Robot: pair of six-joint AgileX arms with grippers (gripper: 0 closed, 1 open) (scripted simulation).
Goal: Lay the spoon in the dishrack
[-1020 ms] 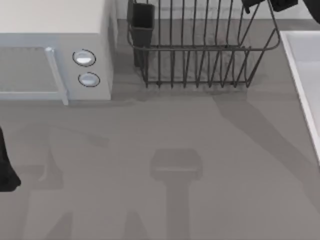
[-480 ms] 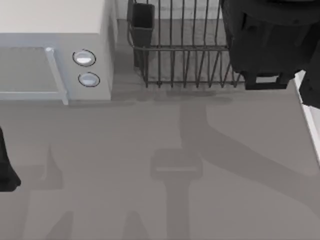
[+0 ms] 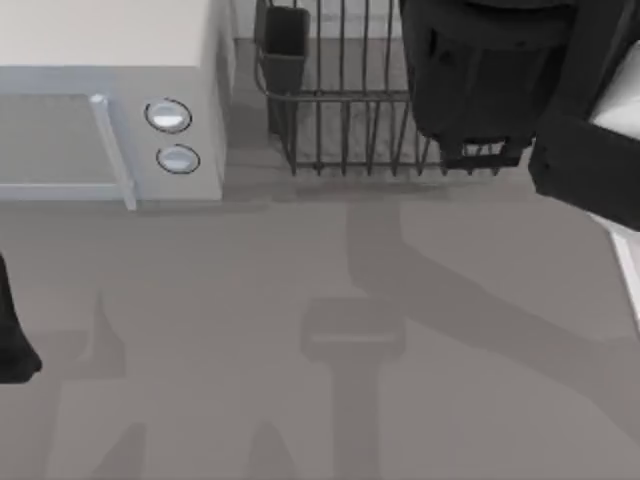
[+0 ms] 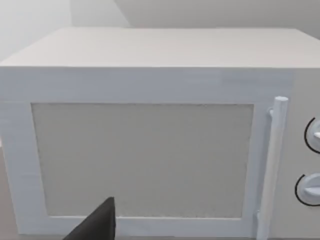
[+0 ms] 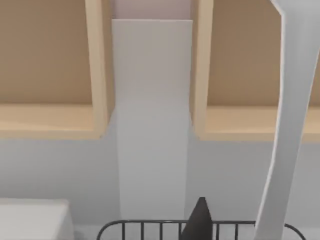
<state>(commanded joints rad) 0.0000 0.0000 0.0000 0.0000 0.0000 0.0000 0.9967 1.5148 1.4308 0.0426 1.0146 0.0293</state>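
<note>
Top view shows your right arm [image 3: 500,80] at the upper right of the frame, hanging over the dishrack [image 3: 340,120]; the spoon [image 5: 287,125] rises as a long pale strip at the right edge of the right wrist view, and you cannot tell how either claw stands. Expect a risk that a tilted release catches the spoon on the upright bars and drops it onto the bench [image 3: 300,350]. Note the plain grey bench, the microwave [image 3: 110,110] at upper left, and the parked left arm [image 3: 12,345] at the left edge.

No readable text, label, brand or number anywhere.
</note>
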